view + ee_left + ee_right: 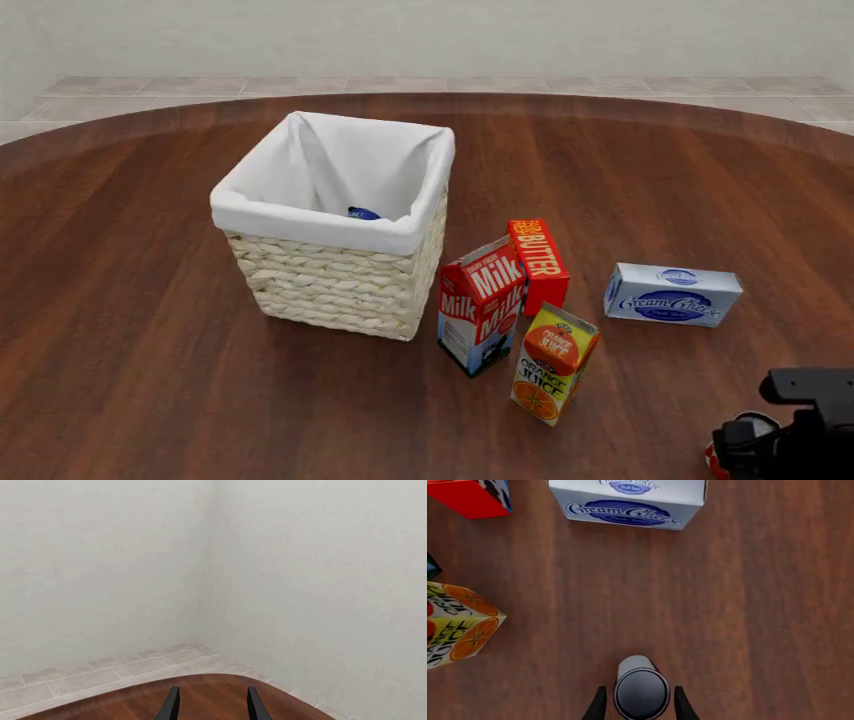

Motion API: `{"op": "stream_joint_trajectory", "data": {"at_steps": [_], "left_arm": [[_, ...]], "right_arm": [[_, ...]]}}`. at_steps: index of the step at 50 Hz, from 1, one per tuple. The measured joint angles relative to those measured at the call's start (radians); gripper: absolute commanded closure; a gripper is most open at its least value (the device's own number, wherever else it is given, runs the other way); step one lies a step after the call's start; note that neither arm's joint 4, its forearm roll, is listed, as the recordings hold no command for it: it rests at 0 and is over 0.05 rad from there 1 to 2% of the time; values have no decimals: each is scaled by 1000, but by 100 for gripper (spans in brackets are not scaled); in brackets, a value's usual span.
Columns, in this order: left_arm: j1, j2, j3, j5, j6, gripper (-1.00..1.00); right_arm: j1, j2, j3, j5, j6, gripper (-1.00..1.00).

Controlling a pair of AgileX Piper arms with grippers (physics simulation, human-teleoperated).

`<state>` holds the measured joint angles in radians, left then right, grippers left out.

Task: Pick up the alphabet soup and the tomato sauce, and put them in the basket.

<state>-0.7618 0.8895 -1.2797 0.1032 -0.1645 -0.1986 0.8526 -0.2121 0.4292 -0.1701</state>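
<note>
One can is already in the basket (334, 215), a bit of blue showing inside. The tomato sauce (641, 692) stands upright right between the right gripper (640, 705) fingers, which sit open either side of it. The left gripper (212, 705) is open, empty, pointed at the wall.

Bright, even light, sharp renders (soft shadows only), no glare.

Cream woven basket (340, 285) with white liner; blue-and-white cream cheese box (673, 294); dark wood-grain table (120, 350).
</note>
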Motion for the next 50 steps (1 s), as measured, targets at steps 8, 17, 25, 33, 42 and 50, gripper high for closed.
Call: {"op": "stream_joint_trajectory", "data": {"at_steps": [8,17,25,33,42,50], "left_arm": [[0,0,0,0,0,-100],[0,0,0,0,0,-100],[0,0,0,0,0,-100],[0,0,0,0,0,-100],[0,0,0,0,0,-100],[0,0,0,0,0,-100]], "right_arm": [[-4,17,12,-23,0,-100],[-8,33,20,-44,-5,100],[-10,34,20,-46,-17,100],[-14,27,16,-37,-22,100],[-11,1,0,-4,-26,100],[-10,-32,-28,41,-31,100]]}}
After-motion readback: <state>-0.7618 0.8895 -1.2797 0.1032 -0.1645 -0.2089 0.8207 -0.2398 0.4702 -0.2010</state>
